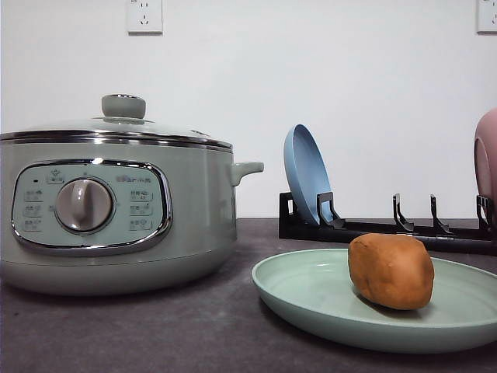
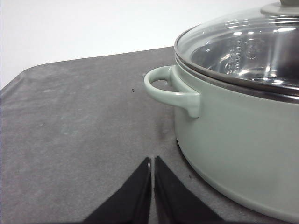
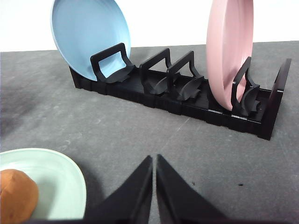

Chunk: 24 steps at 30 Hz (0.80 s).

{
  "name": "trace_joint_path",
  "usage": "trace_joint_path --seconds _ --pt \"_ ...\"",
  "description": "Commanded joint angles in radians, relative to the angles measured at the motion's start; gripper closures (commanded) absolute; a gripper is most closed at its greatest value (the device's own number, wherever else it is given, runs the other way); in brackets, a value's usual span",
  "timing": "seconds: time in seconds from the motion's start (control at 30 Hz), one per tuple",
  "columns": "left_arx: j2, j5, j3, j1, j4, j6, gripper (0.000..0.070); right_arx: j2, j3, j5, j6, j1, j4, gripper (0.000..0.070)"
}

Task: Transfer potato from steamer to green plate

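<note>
The orange-brown potato point(image 1: 390, 271) lies on the pale green plate point(image 1: 311, 291) at the front right of the table; the right wrist view catches its edge point(image 3: 16, 201) on that plate point(image 3: 58, 184). The sage-green steamer point(image 1: 116, 202) stands at the left with its glass lid on, and its side handle point(image 2: 170, 91) shows in the left wrist view. My left gripper point(image 2: 152, 163) is shut and empty, low over the mat beside the steamer's base. My right gripper point(image 3: 154, 161) is shut and empty, beside the plate and short of the rack.
A black dish rack point(image 3: 187, 95) stands behind the plate, holding an upright blue plate point(image 3: 88, 37) and a pink plate point(image 3: 229, 51). In the front view the rack point(image 1: 365, 225) runs along the back right. Dark grey mat point(image 2: 70, 130) lies open left of the steamer.
</note>
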Motion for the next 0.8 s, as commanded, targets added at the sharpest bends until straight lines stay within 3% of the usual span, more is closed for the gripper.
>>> trace_joint_path --seconds 0.0,0.77 --pt "-0.002 -0.002 -0.021 0.002 -0.008 -0.006 0.0698 -0.002 -0.005 -0.002 -0.004 0.002 0.006 0.0700" --pt "-0.002 -0.002 -0.021 0.002 -0.008 -0.006 0.0697 -0.002 -0.005 -0.002 -0.004 0.002 0.006 0.0700"
